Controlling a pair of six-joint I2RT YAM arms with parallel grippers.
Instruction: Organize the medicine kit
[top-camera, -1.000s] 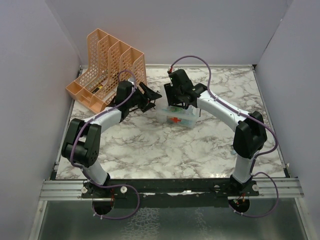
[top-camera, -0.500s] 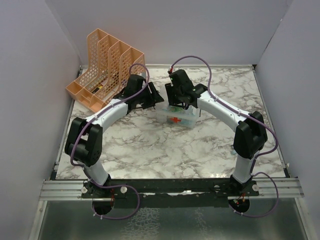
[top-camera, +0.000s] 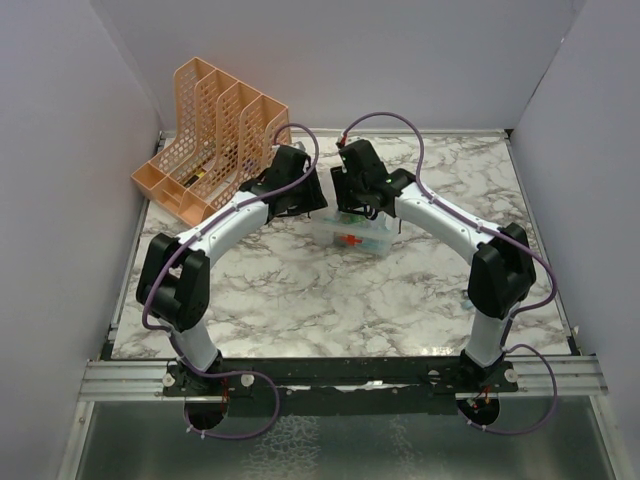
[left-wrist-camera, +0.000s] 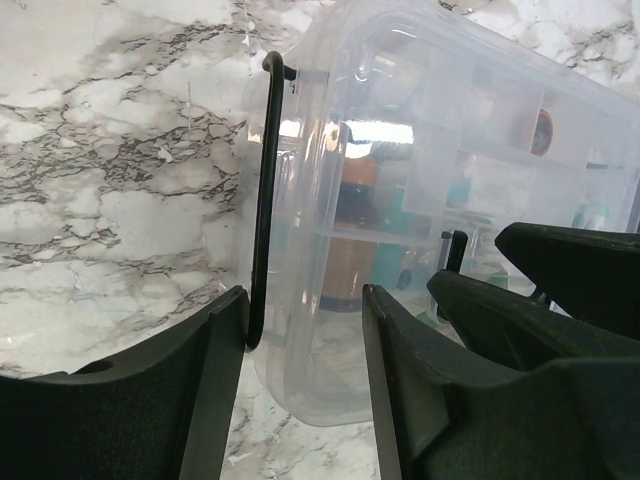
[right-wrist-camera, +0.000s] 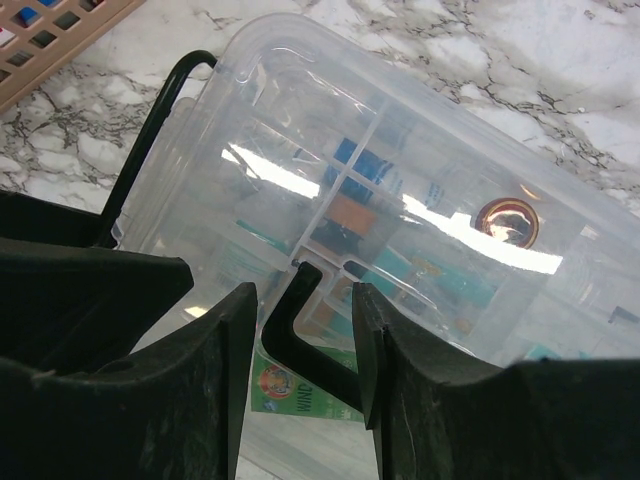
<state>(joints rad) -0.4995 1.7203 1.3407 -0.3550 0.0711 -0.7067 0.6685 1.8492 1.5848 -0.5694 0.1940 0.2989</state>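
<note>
Probably light, stiff and slippery, this small clear plastic medicine kit box (top-camera: 352, 235) with its thin black wire handle (left-wrist-camera: 262, 190); likely to slide on the white marble table (top-camera: 300, 290) and to crack if squeezed hard. Best taken by the handle or the short ends, not the smooth lid. See-through all over, with little walls inside and orange, teal and blue packs showing. Resting in the table's far half, midway between its side edges, near the orange mesh file rack (top-camera: 215, 130). Left gripper (left-wrist-camera: 302, 312): jaws partly open, one each side of the handle's end and box corner. Right gripper (right-wrist-camera: 303, 330): jaws narrow but apart around a black hooked bar (right-wrist-camera: 290, 290); hard to tell whether pinching.
</note>
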